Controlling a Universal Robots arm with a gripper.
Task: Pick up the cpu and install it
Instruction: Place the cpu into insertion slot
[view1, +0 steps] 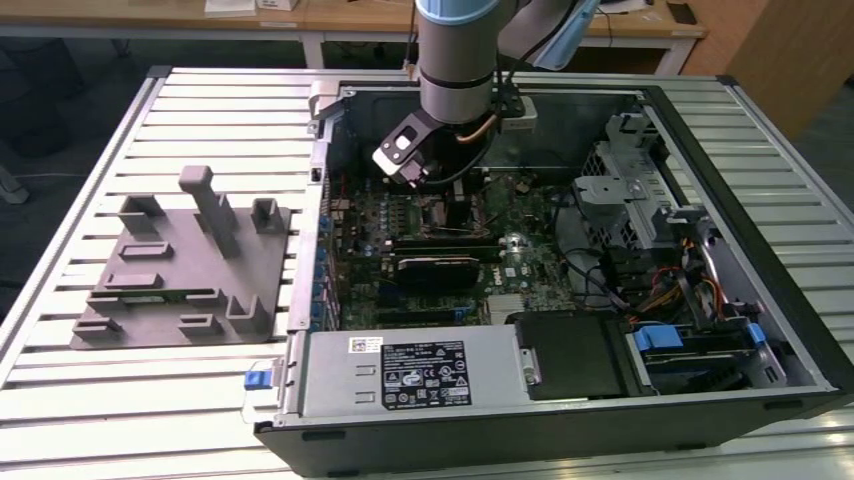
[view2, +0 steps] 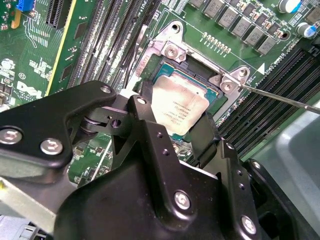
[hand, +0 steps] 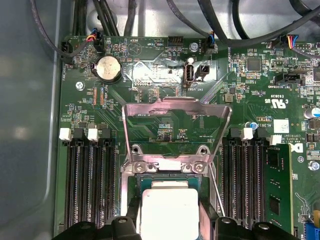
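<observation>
The arm (view1: 454, 50) is reaching down into the open computer case (view1: 801, 330), which is lying on the slatted bench (view1: 134, 400). In the second wrist view the pincer (view2: 174, 120) is clamping the cpu (view2: 177, 102) by two opposite edges, with a black finger (view2: 142, 107) pressing on each side. The cpu is lying flat, silver top up, directly over the socket frame (view2: 172, 50) on the green board (hand: 240, 100). I cannot tell whether it is resting in the socket or hanging just above it. In the first wrist view the metal bracket (hand: 175, 105) is standing flipped open beyond the socket. A green memory stick (hand: 276, 185) is sitting in a slot next to the empty black slots (hand: 245, 185). A grey moulded holder (view1: 187, 270) is lying on the bench, beside the case on the exterior view's left.
</observation>
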